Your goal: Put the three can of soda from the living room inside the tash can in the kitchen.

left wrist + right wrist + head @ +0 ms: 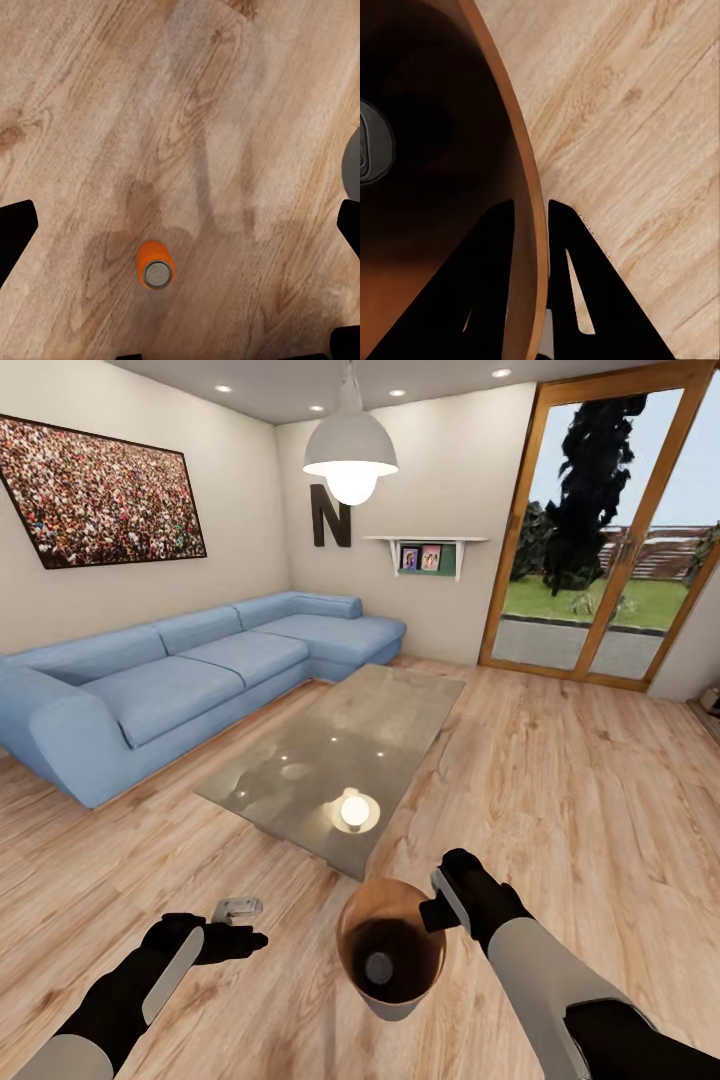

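The right gripper pinches the rim of the tash can, one finger inside the wall and one outside, as the right wrist view shows. The bin hangs in the air just short of the near corner of the glass coffee table. Deep in its dark inside lies a grey round top — most likely one can of soda already dropped in. A grip on nothing but a thin rim is the weak point: any quick turn of the arm or the base could let the bin swing or slip, and a tilt would roll the can out.

The left gripper hovers over wood floor, on the sofa side of the bin, its fingers spread wide with nothing between them. In the left wrist view a second orange can stands upright on the planks straight below. Coming down off-centre would likely knock it over — a cylinder on smooth boards rolls away, perhaps under the table. The third can I cannot place.

Beyond the bin the table top carries only reflections. Past it, the long blue sofa runs along the wall, and the glass doors stand on the table's far right.
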Robot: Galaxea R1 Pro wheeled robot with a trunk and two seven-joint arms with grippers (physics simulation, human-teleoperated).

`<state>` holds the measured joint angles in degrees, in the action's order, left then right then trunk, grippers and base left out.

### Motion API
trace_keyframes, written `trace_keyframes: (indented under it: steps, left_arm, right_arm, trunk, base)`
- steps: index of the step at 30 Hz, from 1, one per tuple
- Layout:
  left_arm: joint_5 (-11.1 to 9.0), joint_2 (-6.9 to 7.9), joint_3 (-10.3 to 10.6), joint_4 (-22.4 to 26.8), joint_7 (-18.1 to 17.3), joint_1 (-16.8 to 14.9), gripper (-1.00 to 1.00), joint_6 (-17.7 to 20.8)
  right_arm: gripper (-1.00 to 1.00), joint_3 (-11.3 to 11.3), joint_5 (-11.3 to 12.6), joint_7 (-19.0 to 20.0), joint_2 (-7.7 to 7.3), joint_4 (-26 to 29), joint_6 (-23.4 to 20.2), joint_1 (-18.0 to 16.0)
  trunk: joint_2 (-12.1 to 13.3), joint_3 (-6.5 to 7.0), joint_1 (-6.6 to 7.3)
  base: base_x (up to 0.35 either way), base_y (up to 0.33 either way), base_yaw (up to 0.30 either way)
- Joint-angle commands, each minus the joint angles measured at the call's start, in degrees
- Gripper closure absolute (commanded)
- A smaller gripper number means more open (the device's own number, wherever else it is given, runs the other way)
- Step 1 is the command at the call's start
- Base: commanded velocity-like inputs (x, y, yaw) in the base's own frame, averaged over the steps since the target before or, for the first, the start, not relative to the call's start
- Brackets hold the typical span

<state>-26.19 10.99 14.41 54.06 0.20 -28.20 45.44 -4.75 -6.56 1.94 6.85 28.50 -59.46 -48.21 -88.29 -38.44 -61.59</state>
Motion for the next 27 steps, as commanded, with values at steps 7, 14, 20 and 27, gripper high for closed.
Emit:
trace_keyframes:
  steps: [7,14,20,27]
  left_arm:
    - [0.0,0.0,0.0,0.0,0.1,0.0,-1.0,0.1]
    - [-0.1,-0.06,0.0,-0.1,-0.2,0.0,-1.0,0.8]
    - [-0.3,-0.24,0.0,-0.1,-0.3,0.0,-1.0,2.4]
    - [-0.3,-0.51,0.0,-0.1,-0.3,0.0,-1.0,4.0]
  right_arm:
    - [1.0,5.4,1.3,0.5,-2.47,0.3,-0.5,-0.1]
    - [1.0,6.1,1.3,0.7,-3.82,0.6,-0.5,-0.1]
    - [1.0,6.2,1.3,0.7,-4.09,0.6,-0.5,-0.1]
    - [1.0,6.1,1.3,0.7,-4.06,0.6,-0.5,-0.1]
  trunk:
    - [0.0,-0.16,0.0]
    - [0.0,-0.74,0.0]
    - [0.0,-1.29,0.0]
    - [0.0,-1.93,0.0]
  base:
    - [0.0,0.0,0.0]
    - [0.0,0.0,0.0]
    - [0.0,0.0,0.0]
    - [0.0,0.0,0.0]
